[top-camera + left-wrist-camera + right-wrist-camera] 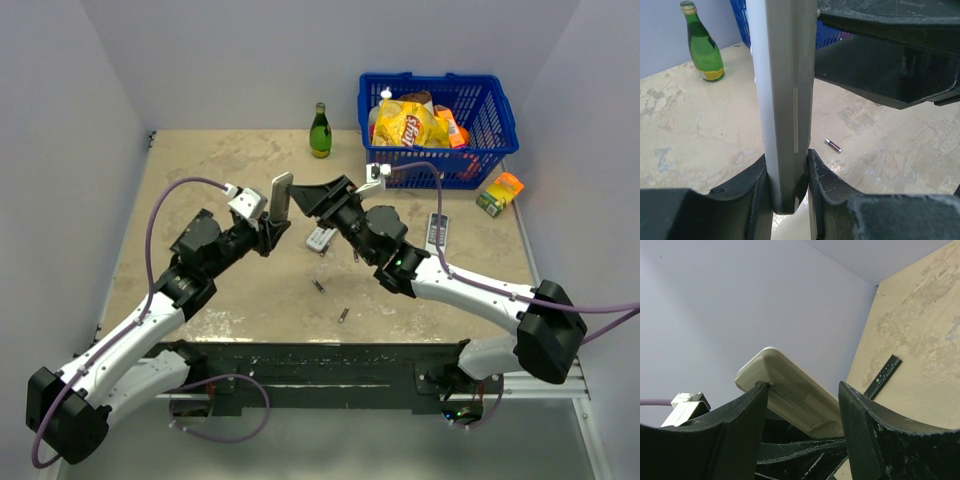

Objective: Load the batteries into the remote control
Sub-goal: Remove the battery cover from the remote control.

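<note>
My left gripper (272,222) is shut on the lower end of the remote control (281,199) and holds it upright above the table. In the left wrist view the remote (785,90) stands edge-on between the fingers (822,185). My right gripper (322,196) is open right beside the remote. In the right wrist view one fingertip (760,390) touches the remote's cream back (795,390) near the cover seam, and the other finger stands apart. Four batteries (319,286) (343,315) lie on the table below. One battery (833,145) shows in the left wrist view.
A second white remote (320,238) lies under the grippers. A long flat black strip (437,230) lies to the right, also in the right wrist view (883,376). A green bottle (320,131), a blue basket (495,110) of snacks and a small orange box (500,193) stand at the back.
</note>
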`<state>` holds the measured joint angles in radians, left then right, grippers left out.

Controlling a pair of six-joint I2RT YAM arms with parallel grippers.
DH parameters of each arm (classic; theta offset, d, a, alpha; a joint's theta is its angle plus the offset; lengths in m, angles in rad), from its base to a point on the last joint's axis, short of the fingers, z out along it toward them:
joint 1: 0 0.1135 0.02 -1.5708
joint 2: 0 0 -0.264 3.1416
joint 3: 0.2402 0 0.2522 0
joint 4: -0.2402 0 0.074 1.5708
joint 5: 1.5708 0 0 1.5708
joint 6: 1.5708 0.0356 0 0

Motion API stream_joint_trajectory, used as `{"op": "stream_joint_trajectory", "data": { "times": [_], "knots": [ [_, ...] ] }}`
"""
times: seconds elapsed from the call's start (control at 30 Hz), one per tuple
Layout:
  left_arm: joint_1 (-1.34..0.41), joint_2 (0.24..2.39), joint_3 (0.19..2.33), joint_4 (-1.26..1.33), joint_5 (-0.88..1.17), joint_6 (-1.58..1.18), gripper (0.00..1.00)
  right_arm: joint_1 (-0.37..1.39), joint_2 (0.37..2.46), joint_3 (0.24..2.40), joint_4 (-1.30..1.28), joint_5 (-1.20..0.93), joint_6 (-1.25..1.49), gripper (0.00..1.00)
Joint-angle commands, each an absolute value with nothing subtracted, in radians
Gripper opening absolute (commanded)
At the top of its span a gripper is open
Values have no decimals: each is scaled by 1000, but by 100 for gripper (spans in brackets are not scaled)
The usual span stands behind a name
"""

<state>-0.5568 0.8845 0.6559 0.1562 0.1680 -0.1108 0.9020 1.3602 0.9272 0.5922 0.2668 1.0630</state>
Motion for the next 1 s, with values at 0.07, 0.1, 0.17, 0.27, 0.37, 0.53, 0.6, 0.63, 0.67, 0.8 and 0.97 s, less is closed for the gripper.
{"op": "stream_joint_trajectory", "data": {
  "times": [0.07,0.1,0.17,0.27,0.37,0.53,0.6,0.63,0.67,0.8,0.97],
  "knots": [
    [-555,887,660,216,187,-91,0,894,1324,937,635,270,1077,62],
    [-555,888,660,216,189,-92,0,894,1324,939,640,270,1077,62],
    [-555,893,660,216,192,-94,0,894,1324,940,640,265,1080,62],
    [-557,894,660,216,190,-92,0,893,1321,940,646,264,1085,62],
    [-557,893,660,216,190,-92,0,894,1321,939,644,273,1088,62],
    [-555,884,657,221,195,-87,0,891,1341,934,637,276,1107,61],
    [-558,885,657,221,196,-84,0,891,1347,937,632,265,1112,60],
    [-558,885,657,219,198,-83,0,891,1350,940,629,264,1112,60],
    [-558,887,657,221,201,-81,0,891,1354,948,624,258,1114,59],
    [-569,888,657,213,186,-55,0,891,1362,968,586,242,1111,58],
    [-591,891,658,196,126,-14,0,891,1370,1014,474,232,1100,56]
  ]
}}
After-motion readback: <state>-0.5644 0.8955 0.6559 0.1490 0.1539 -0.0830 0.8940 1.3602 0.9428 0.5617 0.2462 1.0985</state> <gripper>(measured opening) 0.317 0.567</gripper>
